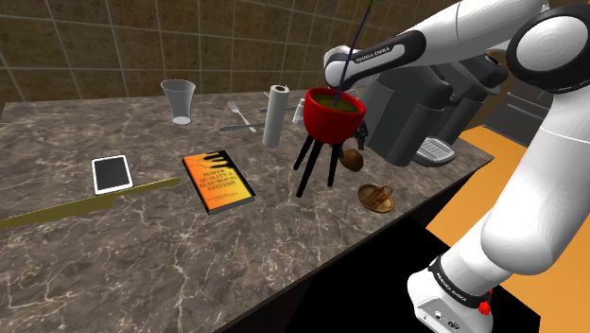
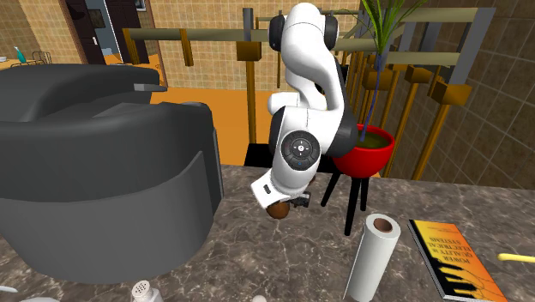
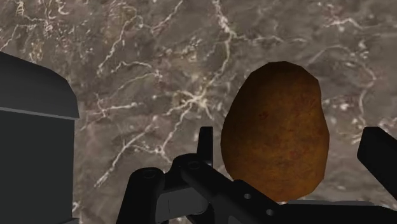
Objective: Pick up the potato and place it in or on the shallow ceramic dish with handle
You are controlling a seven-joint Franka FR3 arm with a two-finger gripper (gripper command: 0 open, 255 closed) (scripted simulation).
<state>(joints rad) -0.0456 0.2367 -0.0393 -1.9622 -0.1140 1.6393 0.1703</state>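
Wrist view, brown potato between hand's parted fingers, marble counter beyond.

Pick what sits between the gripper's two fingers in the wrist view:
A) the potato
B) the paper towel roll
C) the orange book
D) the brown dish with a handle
A: the brown potato sits between the open fingers of the gripper, over the marbled counter, with a gap showing on each side of it.
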